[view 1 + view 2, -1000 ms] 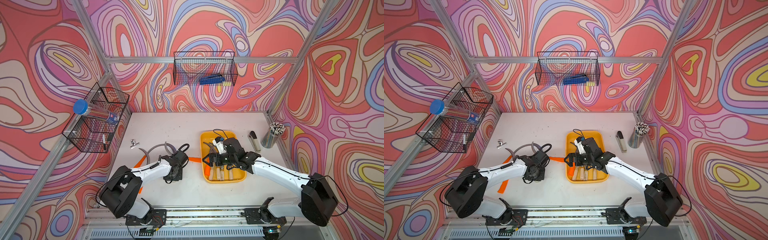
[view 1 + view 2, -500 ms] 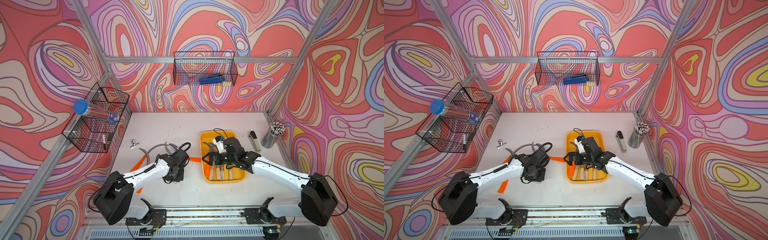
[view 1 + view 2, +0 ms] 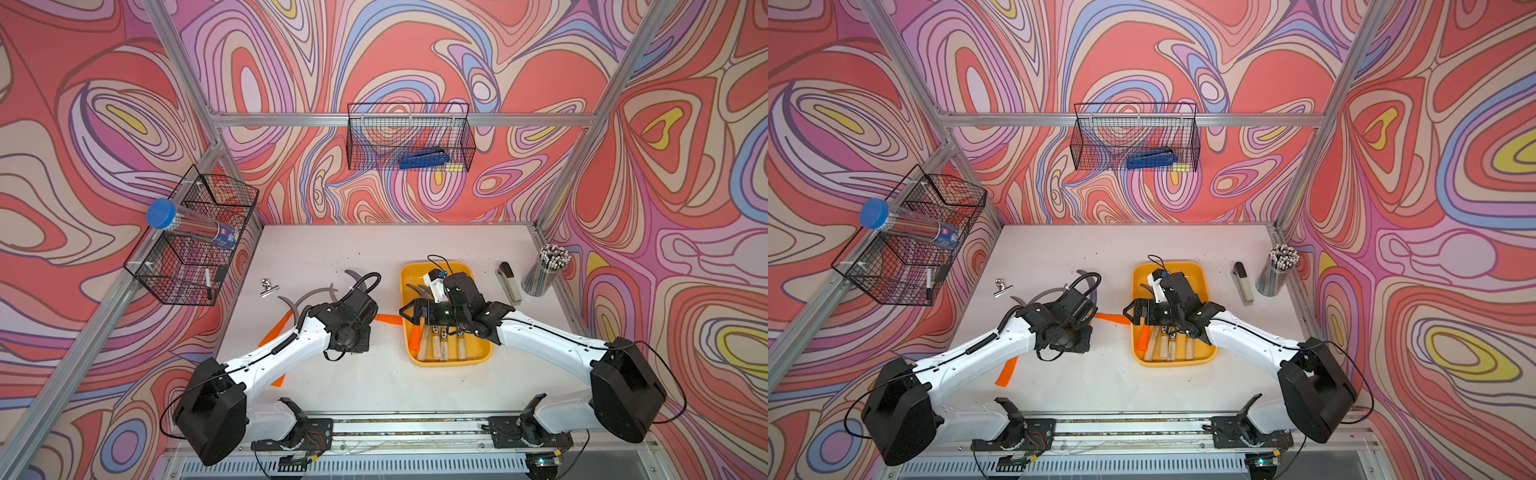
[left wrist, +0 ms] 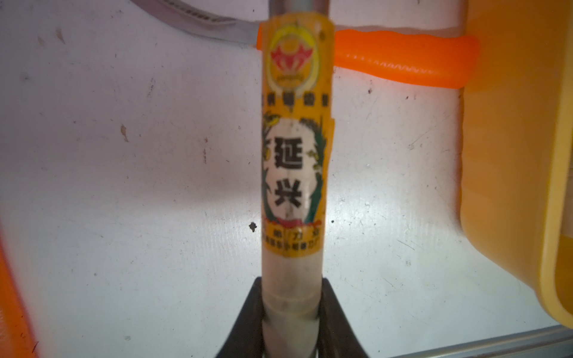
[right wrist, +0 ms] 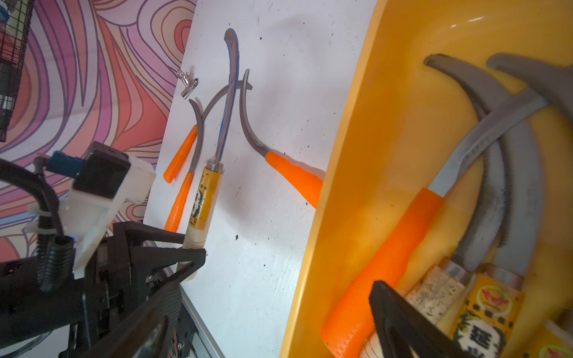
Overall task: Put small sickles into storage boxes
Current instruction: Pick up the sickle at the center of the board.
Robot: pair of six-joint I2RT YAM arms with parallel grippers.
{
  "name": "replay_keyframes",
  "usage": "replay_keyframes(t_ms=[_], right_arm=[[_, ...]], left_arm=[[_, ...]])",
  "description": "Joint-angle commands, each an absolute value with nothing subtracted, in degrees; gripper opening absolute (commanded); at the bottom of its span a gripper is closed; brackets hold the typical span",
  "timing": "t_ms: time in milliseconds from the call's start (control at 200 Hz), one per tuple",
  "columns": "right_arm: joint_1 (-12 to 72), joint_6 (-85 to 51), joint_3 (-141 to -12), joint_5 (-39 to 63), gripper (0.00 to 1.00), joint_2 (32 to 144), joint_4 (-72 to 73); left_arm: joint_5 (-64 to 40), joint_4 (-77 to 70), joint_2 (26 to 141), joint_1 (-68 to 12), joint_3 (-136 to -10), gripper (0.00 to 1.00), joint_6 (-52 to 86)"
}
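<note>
The white tabletop (image 4: 124,186) sits inside swirling pink walls. My left gripper (image 4: 291,285) is clamped on the butt of a wood-handled sickle (image 4: 293,155), just beside the yellow tray (image 4: 511,155). My right gripper (image 3: 409,318) gapes wide over the tray, holding nothing. I should lift clear of the orange-handled sickle (image 4: 403,62), then lay mine parallel to those inside.
</note>
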State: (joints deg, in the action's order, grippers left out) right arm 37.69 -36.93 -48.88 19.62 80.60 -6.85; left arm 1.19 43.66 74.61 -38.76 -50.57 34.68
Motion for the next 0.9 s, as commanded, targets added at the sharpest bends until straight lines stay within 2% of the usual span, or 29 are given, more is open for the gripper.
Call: replay_keyframes(t_ms=[0, 531, 896], right_arm=[[38.1, -39.3, -50.4, 20.5, 0.99, 81.7, -3.8], [39.1, -43.3, -51.0, 21.5, 0.93, 85.5, 2.3], [41.7, -43.6, -53.8, 21.3, 0.78, 90.0, 3.8]], left_arm=[[-0.9, 39.0, 73.0, -39.0, -50.8, 0.00, 33.5], [-14.7, 22.7, 70.1, -39.1, -41.8, 0.00, 35.3], [-17.3, 20.0, 65.7, -39.1, -40.5, 0.00, 37.0]])
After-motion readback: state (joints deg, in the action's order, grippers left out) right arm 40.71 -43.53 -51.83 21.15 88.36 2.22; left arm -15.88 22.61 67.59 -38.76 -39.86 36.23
